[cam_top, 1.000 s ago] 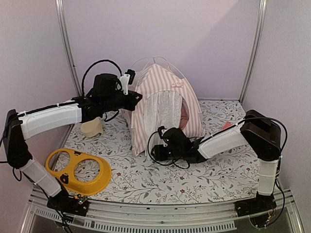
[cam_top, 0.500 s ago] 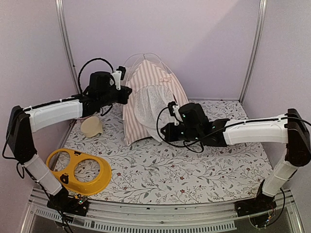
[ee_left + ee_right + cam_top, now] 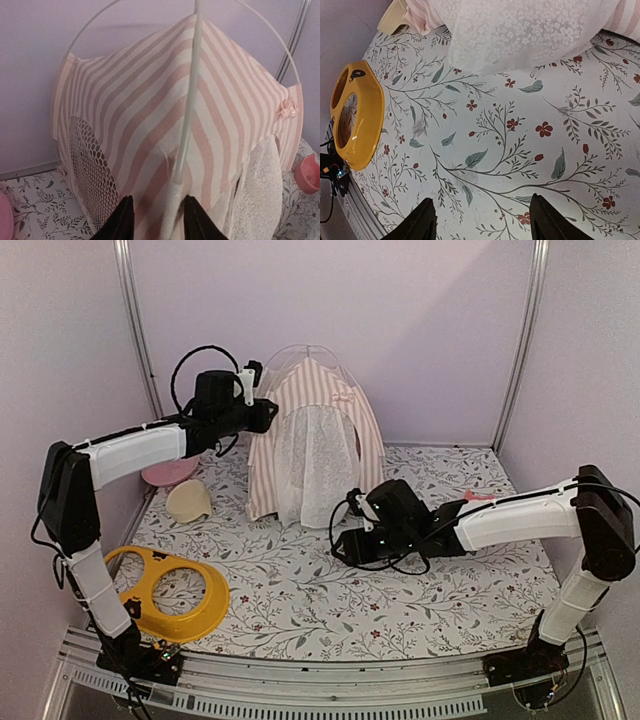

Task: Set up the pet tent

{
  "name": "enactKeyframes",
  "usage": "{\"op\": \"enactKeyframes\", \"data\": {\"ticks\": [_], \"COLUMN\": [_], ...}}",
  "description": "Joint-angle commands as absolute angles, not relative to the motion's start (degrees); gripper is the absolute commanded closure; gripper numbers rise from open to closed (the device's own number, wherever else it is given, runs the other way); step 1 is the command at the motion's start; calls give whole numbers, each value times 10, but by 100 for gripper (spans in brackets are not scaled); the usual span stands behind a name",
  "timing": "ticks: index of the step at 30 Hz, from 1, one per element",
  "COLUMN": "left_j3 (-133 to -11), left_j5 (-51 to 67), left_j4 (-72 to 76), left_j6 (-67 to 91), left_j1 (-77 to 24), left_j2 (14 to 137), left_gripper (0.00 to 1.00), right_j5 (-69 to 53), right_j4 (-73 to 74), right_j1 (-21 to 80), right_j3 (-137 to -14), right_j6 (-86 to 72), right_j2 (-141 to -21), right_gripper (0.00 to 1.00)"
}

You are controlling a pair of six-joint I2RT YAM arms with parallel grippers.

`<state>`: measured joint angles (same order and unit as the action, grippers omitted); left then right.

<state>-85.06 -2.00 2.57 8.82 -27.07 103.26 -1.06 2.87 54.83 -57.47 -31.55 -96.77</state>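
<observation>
The pet tent (image 3: 315, 445), pink-and-white striped, stands upright at the back middle of the floral mat, its white sheer door curtain (image 3: 312, 472) facing front. My left gripper (image 3: 264, 416) is at the tent's upper left side. In the left wrist view my left gripper (image 3: 157, 222) is opening around the striped fabric and white pole sleeve (image 3: 176, 200), with the mesh window (image 3: 87, 170) to its left. My right gripper (image 3: 345, 546) is open and empty, low over the mat in front of the tent. In the right wrist view my right gripper (image 3: 480, 220) shows only mat between its fingers, and the curtain (image 3: 530, 30) lies beyond.
A yellow two-hole bowl holder (image 3: 165, 590) lies front left and shows in the right wrist view (image 3: 357, 117). A beige object (image 3: 188, 500) and a pink bowl (image 3: 168, 473) lie left of the tent. A small pink item (image 3: 470, 497) lies at the right.
The tent tilted left, then came upright further back. My right gripper rose a little in front of the tent. My left gripper stayed at the tent's upper left.
</observation>
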Motion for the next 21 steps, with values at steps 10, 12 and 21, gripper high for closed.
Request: {"op": "enactKeyframes", "data": {"ticks": [10,12,21], "left_j3": [-781,-753,-606], "left_j5": [-12,-26,-102], "left_j4": [12,5,-63], "left_j6": [114,128,224], "left_j1": [-261,-261,-249], "left_j2": [917,883,713], "left_gripper": [37,31,2], "right_j5": [7,-4,-48], "right_j4": [58,50,26], "right_j1": [458,443,414], "right_j3": [-531,-533,-586], "right_j6": [-318,-311,-269], "right_j2": [-874,-870,-914], "right_gripper": [30,29,0]}}
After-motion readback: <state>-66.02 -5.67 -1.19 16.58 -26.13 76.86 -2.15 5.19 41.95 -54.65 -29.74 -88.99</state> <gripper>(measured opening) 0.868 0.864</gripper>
